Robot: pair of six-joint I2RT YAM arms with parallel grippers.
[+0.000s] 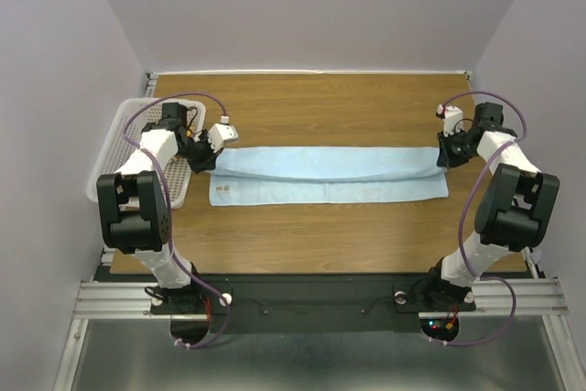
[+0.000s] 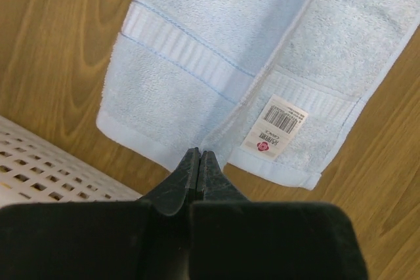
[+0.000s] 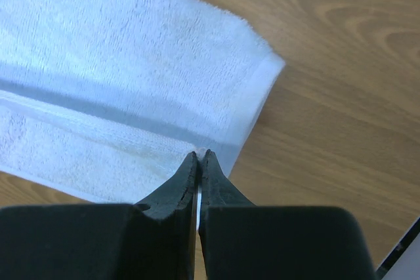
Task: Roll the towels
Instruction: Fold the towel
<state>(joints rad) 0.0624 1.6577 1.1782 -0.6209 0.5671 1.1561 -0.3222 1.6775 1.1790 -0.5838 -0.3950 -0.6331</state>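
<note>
A wooden table (image 1: 320, 235) sits between plain pale walls. On it the light blue towel (image 1: 330, 176) is stretched between the two grippers, one short end at each, with a lengthwise line of it held up off the table.

The left gripper (image 2: 199, 159) has its fingers pressed together, pinching the hem of the near short end where a lengthwise fold line meets it. The towel runs straight away ahead of its tips. Just ahead and to the right of those tips a small white label (image 2: 275, 129) is sewn at the hem. It bears a barcode and a round red mark, but its small print is too fine to read. Behind and left of this gripper is a white perforated basket (image 2: 39, 162).

The right gripper (image 3: 199, 159) is likewise clamped on the towel's far short end, a sliver of cloth between its tips.

The towel is terry, folded lengthwise so one long strip overlaps the other, with a smooth woven band near the hem.
</note>
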